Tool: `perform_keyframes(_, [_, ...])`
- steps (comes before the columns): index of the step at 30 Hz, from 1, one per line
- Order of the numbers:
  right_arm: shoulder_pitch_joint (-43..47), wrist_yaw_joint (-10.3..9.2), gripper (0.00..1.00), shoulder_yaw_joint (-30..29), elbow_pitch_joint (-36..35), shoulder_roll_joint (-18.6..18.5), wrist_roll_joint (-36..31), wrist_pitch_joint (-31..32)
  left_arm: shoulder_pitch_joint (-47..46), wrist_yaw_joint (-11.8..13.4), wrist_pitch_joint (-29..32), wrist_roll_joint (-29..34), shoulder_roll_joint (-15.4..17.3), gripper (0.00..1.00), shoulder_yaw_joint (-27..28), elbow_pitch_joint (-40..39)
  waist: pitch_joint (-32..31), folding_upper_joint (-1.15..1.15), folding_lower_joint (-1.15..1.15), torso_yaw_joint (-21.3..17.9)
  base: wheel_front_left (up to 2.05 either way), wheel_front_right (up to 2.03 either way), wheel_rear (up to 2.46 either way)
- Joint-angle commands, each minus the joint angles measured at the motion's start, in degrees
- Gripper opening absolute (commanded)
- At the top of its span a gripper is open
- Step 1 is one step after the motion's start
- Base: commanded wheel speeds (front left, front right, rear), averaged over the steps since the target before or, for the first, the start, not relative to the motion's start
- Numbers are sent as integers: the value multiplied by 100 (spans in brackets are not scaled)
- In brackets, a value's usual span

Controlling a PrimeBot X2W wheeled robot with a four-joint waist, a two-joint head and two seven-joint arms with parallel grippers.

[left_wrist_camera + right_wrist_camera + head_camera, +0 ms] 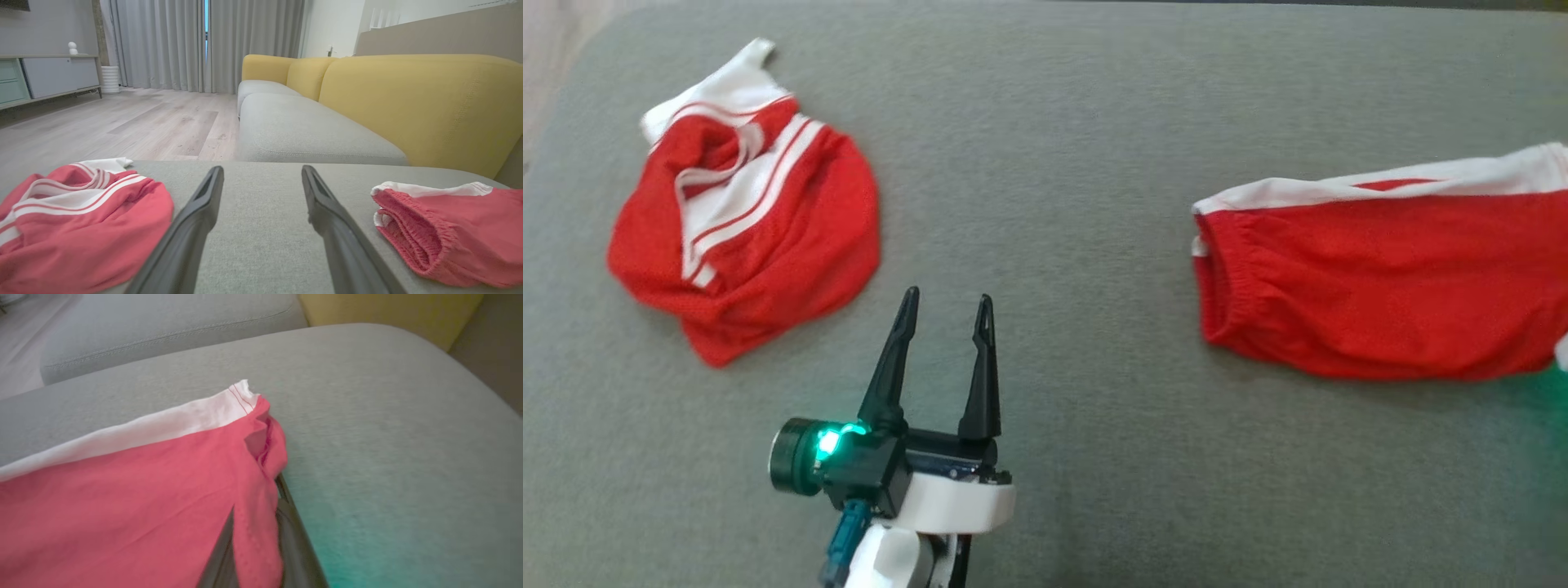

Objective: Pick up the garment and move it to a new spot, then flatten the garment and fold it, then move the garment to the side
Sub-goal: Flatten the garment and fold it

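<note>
A red garment [1380,278] with a white band lies folded flat at the right of the grey cushion [1078,163]. In the right wrist view my right gripper [257,522] is shut on a bunched edge of this garment [122,498], with red cloth pinched between the two dark fingers [296,539]. A second red garment with white stripes [752,212] lies crumpled at the left. My left gripper [948,296] stands open over bare cushion between the two, holding nothing. The left wrist view shows its gripper [262,171] between the crumpled garment [73,228] and the folded one [449,237].
Beyond the cushion stands a sofa with a grey seat [302,130] and yellow backrests [416,102]. Wooden floor [122,126], a low cabinet [49,77] and curtains [184,41] lie to the left. The cushion's rounded edge [470,367] falls away at the right.
</note>
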Motion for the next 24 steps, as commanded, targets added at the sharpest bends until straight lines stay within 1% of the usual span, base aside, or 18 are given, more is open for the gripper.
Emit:
perform_keyframes(1, [132,-5,0,7,-107,-238,20,-102,-16,-19,-37,31,-14,100,184,-179,-65,0,0,-146,0,0,0])
perform_keyframes(4, [133,-5,0,-94,-195,-255,36,-213,-27,-31,-37,25,-14,100,187,-194,-92,0,0,-211,0,0,0])
perform_keyframes(6, [130,-5,0,-113,-351,-205,18,-312,-28,-30,-37,26,-14,100,186,-182,-132,0,0,-233,0,0,0])
perform_keyframes(9, [138,-5,0,-61,-795,-44,68,-477,-5,-41,-37,42,-15,100,178,-152,-211,0,0,-240,0,0,0])
perform_keyframes(13, [188,-5,0,78,-1467,130,71,-550,59,-86,-37,75,-15,100,183,-114,-373,0,0,-200,0,0,0])
perform_keyframes(19, [365,-5,0,353,-2466,445,-97,-385,189,-137,-37,105,-15,100,233,-76,-612,0,0,-69,0,0,0])
perform_keyframes(24, [739,-5,0,626,-3232,682,-310,-124,285,-152,-37,110,-15,100,265,-86,-700,0,0,79,0,0,0])
